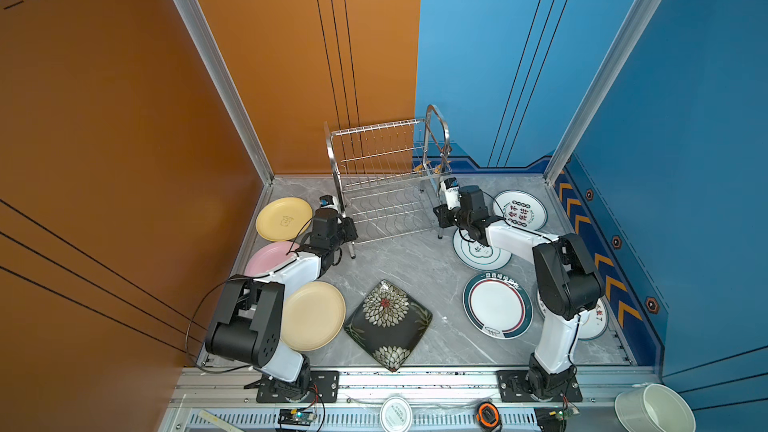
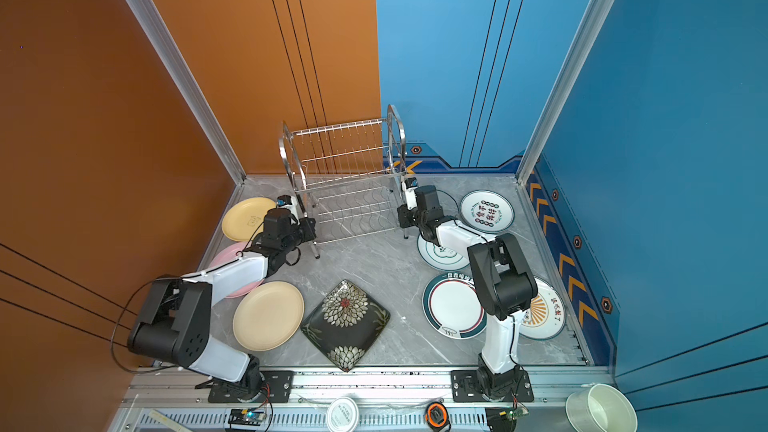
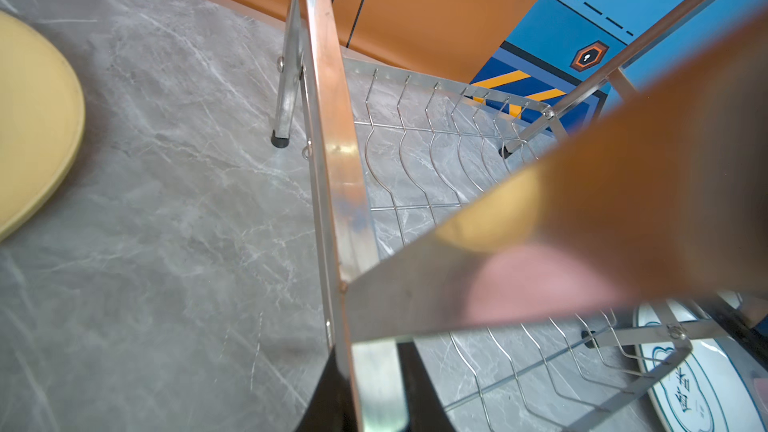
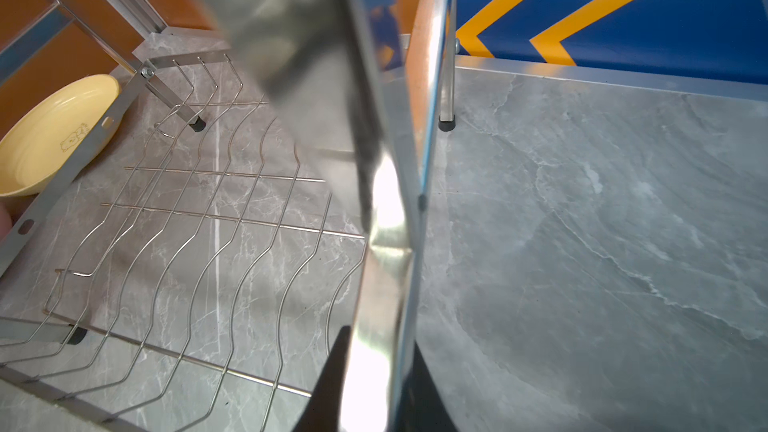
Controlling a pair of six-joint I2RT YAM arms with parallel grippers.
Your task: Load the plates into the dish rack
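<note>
Steel rack (image 1: pixel 382 176) stands empty, left fingers (image 3: pixel 328 405) and right fingers (image 4: pixel 328 401) each clenched on an end frame, probably to shift it nearer the plates (image 1: pixel 312 316).

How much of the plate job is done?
Done: nothing yet, the dish rack is empty. In hand: the left gripper and the right gripper each clamp an end frame of it. Left: all eight plates lie flat on the table, waiting to go in.

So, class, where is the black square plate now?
In both top views the black square plate lies flat at front centre of the table, between the beige plate and the red-ringed white plate.
</note>
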